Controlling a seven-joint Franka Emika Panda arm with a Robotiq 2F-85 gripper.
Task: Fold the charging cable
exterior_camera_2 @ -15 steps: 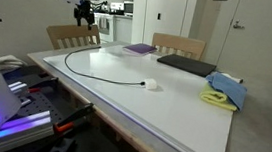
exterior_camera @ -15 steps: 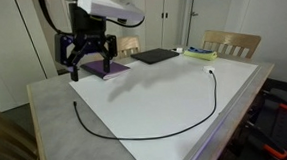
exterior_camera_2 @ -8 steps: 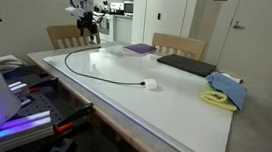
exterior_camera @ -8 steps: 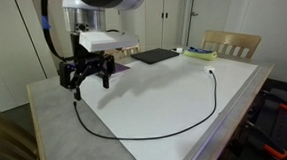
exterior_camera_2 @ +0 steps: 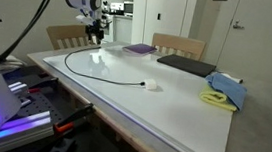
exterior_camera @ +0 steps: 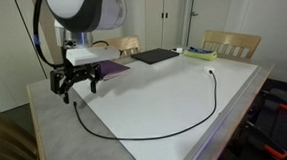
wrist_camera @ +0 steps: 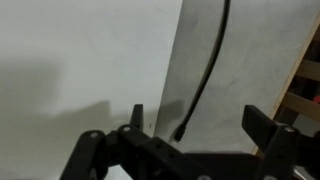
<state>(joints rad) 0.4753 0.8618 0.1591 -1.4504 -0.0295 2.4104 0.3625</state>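
Observation:
The charging cable (exterior_camera: 137,137) is a thin black cord lying in a wide curve on the white table top. Its small white plug (exterior_camera: 211,72) lies at one end, also seen in an exterior view (exterior_camera_2: 151,85). My gripper (exterior_camera: 75,90) hangs open just above the cord's other, black end (exterior_camera: 76,102), near the table's corner, and holds nothing. In the wrist view the cable (wrist_camera: 207,65) runs down between the two spread fingers (wrist_camera: 267,125), and its tip ends inside the gap of the gripper (wrist_camera: 200,128). The gripper (exterior_camera_2: 97,37) shows small in the distance above the cable (exterior_camera_2: 86,73).
A purple book (exterior_camera: 110,68) lies just behind the gripper, with a black flat pad (exterior_camera: 154,56) further back. A blue cloth on a yellow one (exterior_camera_2: 225,91) lies near the table's side. Wooden chairs (exterior_camera: 232,45) stand behind the table. The table edge (exterior_camera: 46,116) is close.
The gripper has come down and moved from over the purple book toward the table corner, ending above the cord's black end. Its jaws stayed open. The cable has not moved.

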